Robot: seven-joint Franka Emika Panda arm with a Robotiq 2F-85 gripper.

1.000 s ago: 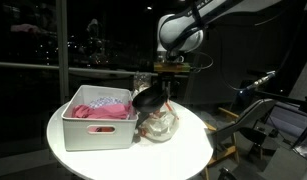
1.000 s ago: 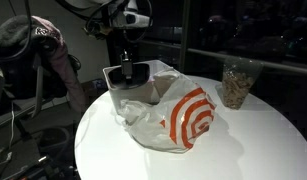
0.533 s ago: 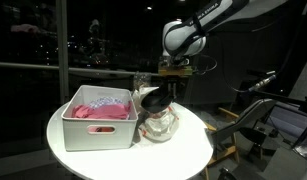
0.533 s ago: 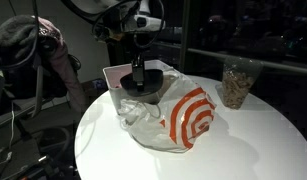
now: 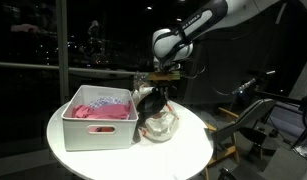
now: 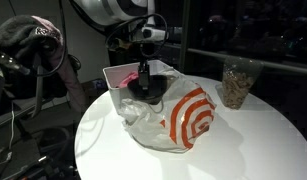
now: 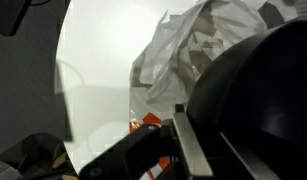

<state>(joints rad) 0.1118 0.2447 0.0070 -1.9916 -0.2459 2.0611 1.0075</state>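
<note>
My gripper (image 5: 158,86) (image 6: 143,70) is shut on the rim of a black round object (image 5: 148,100) (image 6: 145,90) that looks like a bowl. It hangs just over the crumpled clear plastic bag with a red ring logo (image 5: 158,124) (image 6: 178,115), beside the white bin (image 5: 98,128) (image 6: 118,78). In the wrist view the black object (image 7: 255,90) fills the right side, pinched in the gripper (image 7: 205,122), with one flat finger (image 7: 190,145) showing. The bag (image 7: 183,48) lies beyond it on the white table (image 7: 93,70).
The white bin holds pink cloth (image 5: 101,108). A clear jar of brownish pieces (image 6: 236,84) stands at the far side of the round table (image 6: 243,145). Chairs and dark equipment (image 5: 263,125) stand around the table. A dark window is behind.
The gripper has carried the black object lower and sideways, still over the bag. Its grip has stayed the same.
</note>
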